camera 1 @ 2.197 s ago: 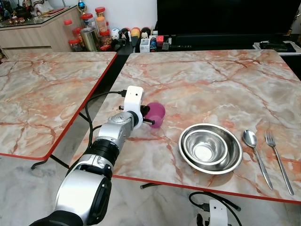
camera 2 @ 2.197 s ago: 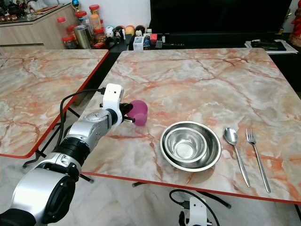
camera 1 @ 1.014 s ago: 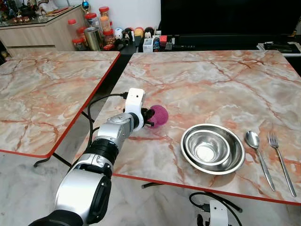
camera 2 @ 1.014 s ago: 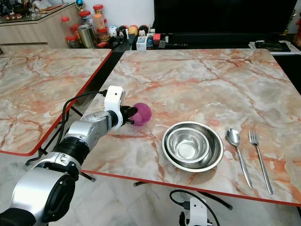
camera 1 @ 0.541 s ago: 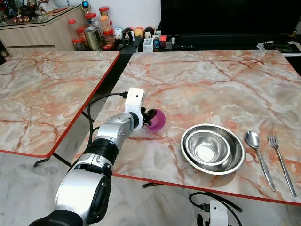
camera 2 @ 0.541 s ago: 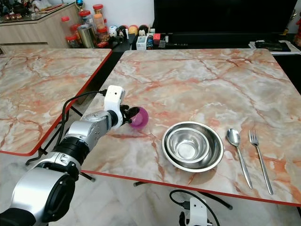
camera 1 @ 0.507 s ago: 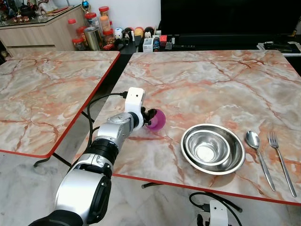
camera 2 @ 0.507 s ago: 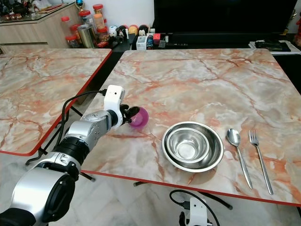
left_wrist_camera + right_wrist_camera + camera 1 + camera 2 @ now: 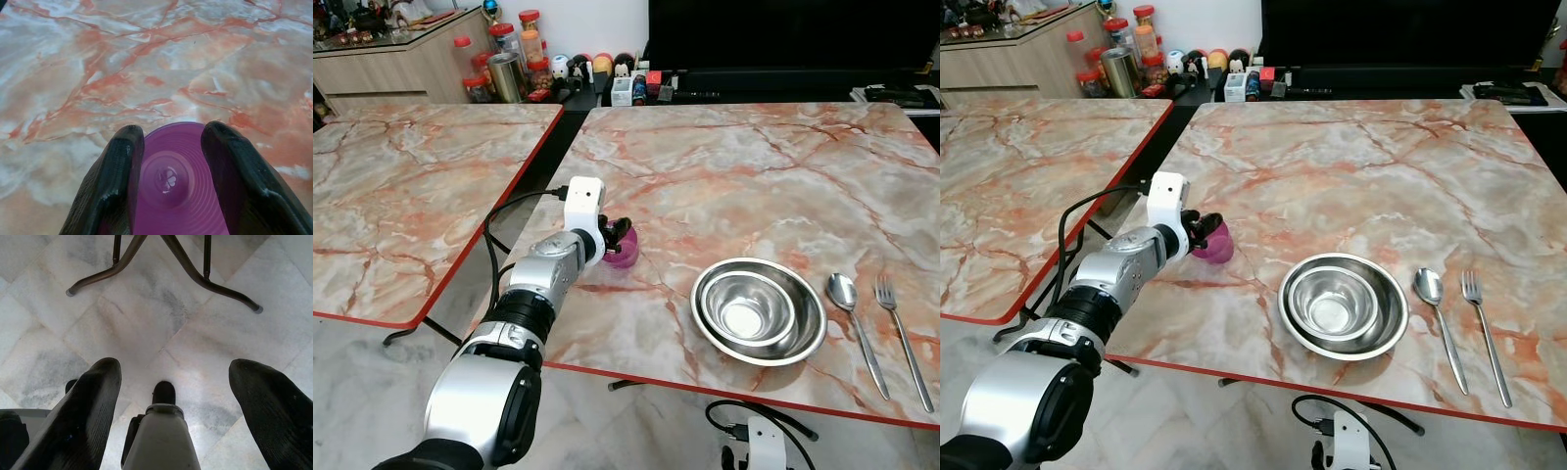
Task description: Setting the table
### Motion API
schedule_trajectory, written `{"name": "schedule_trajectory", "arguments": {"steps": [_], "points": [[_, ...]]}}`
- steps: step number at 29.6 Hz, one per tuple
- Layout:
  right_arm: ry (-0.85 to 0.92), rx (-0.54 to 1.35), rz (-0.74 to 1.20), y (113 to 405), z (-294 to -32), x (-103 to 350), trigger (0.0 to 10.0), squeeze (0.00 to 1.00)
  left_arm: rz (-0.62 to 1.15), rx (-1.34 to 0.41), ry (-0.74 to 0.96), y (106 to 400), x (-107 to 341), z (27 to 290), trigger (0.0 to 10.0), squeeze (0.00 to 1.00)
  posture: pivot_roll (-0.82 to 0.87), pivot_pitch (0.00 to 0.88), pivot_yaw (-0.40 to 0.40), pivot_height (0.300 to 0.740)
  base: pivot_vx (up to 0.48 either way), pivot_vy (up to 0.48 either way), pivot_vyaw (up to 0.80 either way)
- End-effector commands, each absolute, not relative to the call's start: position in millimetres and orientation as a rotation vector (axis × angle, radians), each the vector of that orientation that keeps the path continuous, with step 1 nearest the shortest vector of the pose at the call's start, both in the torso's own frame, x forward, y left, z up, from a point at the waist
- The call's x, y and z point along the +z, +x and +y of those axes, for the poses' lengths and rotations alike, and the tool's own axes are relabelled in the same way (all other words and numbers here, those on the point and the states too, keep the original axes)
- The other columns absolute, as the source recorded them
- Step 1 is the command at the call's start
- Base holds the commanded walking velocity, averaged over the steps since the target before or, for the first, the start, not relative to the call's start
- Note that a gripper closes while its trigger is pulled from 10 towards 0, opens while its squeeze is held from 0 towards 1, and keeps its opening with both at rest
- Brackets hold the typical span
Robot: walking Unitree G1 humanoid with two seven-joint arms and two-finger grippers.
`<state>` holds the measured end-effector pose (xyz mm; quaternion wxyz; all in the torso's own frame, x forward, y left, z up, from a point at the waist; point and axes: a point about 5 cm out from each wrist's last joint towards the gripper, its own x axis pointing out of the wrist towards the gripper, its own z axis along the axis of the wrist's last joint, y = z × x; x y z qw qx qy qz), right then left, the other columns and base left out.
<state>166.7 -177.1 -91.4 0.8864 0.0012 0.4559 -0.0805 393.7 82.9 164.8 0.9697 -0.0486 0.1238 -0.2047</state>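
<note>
Two seconds back the purple cup (image 9: 621, 252) sat upright on the table (image 9: 754, 186) with its mouth up; since then I have watched my left gripper (image 9: 615, 241) tilt it, through a stage where its rounded bottom faced the camera, and draw it a little toward the table's left edge. Now the cup is tilted in my left gripper's fingers, just left of the steel bowl (image 9: 759, 309), with the spoon (image 9: 855, 320) and fork (image 9: 902, 336) lying beyond that bowl to the right. From the left wrist view I see the two black fingers (image 9: 115, 186) closed snugly on either side of the cup (image 9: 178, 183), whose ringed base with a small clover mark faces the lens. I judge it is only being tilted, as an inverted cup hardly suits a laid place. It is small, translucent purple plastic, smooth and light, likely to slip. My right gripper (image 9: 166, 396) hangs idle over the floor, fingers spread wide, holding nothing.
</note>
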Motion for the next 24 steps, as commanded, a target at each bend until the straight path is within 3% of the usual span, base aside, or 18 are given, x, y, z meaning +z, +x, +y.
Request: {"name": "schedule_trajectory", "arguments": {"steps": [1, 22, 24], "points": [[0.004, -0.160, 0.953, 165, -173, -92, 10.0, 0.00, 0.235, -0.396, -0.083, 393, 163, 89, 10.0, 0.00, 0.02, 0.000, 0.114, 0.740, 0.000, 0.000, 0.00], [0.013, -0.162, 0.953, 165, -170, -93, 10.0, 0.00, 0.127, -0.371, -0.105, 395, 176, 90, 10.0, 0.00, 0.02, 0.000, 0.122, 0.740, 0.000, 0.000, 0.00], [0.015, -0.165, 0.945, 167, -171, -92, 10.0, 0.00, -0.013, -0.348, -0.178, 395, 194, 97, 10.0, 0.00, 0.02, 0.000, 0.119, 0.740, 0.000, 0.000, 0.00]]}}
